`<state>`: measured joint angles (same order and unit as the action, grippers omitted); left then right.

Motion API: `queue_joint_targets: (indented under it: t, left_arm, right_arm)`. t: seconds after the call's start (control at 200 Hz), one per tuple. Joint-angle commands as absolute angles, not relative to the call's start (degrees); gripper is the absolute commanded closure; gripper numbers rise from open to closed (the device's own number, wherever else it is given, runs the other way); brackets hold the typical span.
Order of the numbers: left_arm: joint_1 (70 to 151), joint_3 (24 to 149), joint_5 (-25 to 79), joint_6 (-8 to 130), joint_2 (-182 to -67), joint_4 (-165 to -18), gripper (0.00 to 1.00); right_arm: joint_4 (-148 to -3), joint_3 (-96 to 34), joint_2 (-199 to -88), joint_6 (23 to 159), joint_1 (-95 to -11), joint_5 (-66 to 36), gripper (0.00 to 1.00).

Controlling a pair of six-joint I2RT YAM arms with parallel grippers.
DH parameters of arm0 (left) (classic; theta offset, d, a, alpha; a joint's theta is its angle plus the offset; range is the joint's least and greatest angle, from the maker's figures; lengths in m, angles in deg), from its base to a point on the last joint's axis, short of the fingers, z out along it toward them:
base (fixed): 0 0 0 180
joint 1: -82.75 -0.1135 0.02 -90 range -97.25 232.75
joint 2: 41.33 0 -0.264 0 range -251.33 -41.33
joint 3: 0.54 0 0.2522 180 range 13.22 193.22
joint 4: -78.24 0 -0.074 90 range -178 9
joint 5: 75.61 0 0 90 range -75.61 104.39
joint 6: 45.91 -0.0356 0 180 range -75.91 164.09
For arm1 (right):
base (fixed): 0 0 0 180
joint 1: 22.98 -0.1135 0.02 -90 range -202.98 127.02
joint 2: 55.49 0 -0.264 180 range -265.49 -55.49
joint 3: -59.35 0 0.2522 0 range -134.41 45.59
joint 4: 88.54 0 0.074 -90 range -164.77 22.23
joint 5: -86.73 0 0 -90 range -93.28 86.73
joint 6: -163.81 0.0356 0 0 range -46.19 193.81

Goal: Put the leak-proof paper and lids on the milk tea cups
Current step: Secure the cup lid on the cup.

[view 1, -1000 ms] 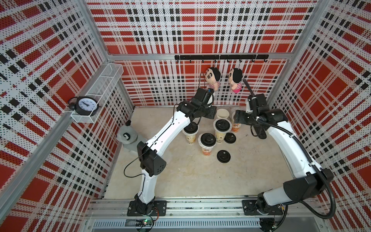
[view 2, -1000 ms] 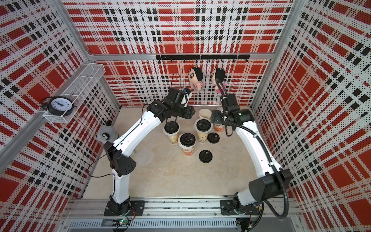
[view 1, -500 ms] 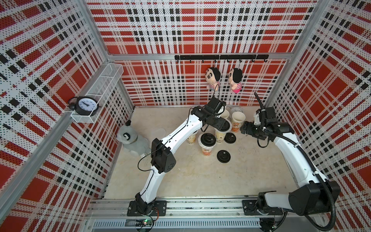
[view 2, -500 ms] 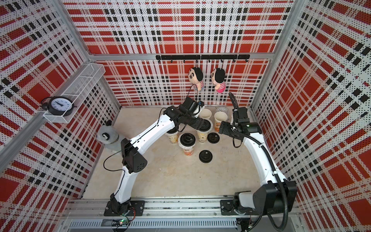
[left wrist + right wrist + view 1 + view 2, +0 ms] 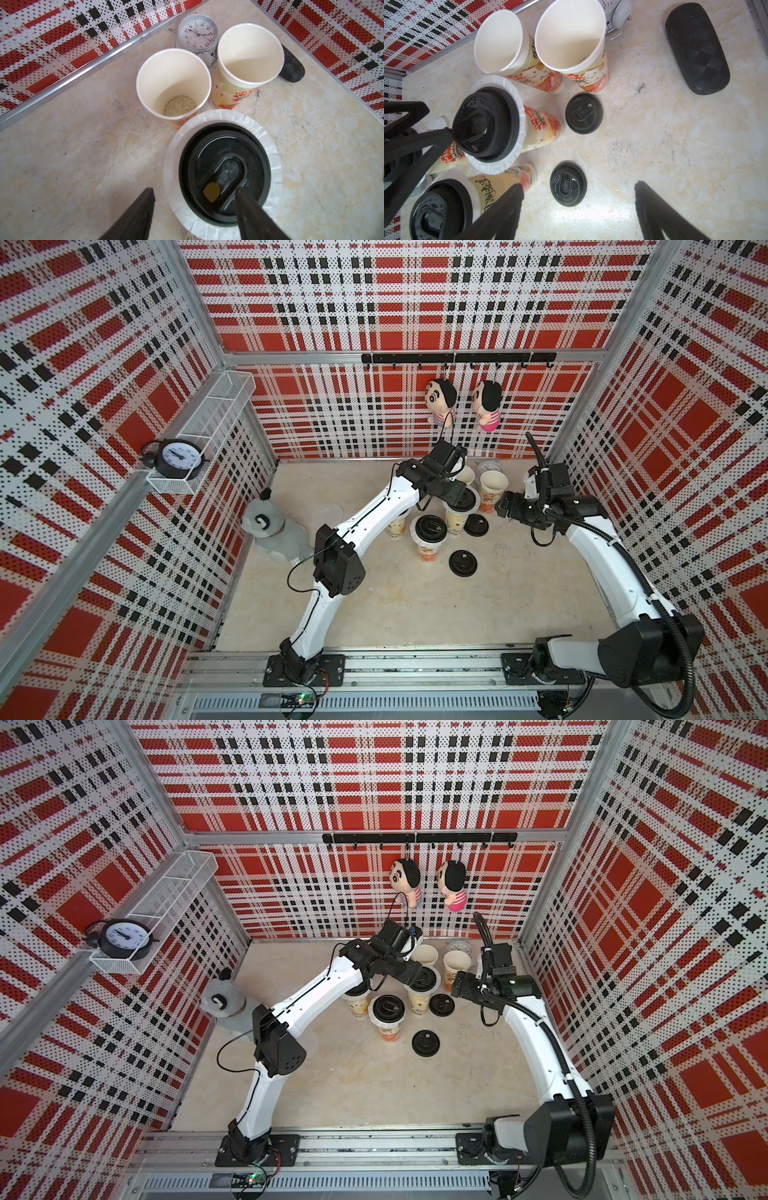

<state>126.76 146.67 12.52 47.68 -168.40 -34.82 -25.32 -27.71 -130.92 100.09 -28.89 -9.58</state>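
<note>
Leak-proof paper [image 5: 218,116] sandwiched under black lid [image 5: 224,158] atop a milk tea cup [image 5: 542,128], directly beneath left fingers [image 5: 249,207], spread apart, empty. At its 3 o'clock in both top views, right fingers [image 5: 504,207], apart, empty.

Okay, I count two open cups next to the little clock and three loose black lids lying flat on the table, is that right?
Not quite. Only two loose black lids lie flat on the table, not three; the right wrist view shows both. The two open cups do stand next to the little clock.
</note>
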Motion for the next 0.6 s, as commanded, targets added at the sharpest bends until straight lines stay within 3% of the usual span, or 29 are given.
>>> queue_joint_targets:
  t: [0.0,0.596]
  left_arm:
    - [126.61,146.74,12.04,47.60,-169.83,-36.40,0.34]
    - [126.61,145.69,10.03,47.60,-171.34,-36.42,0.34]
  right_arm:
    - [-26.21,-27.28,-129.49,100.21,-28.60,-9.76,0.13]
    - [-26.52,-26.75,-129.75,100.08,-28.60,-10.48,0.13]
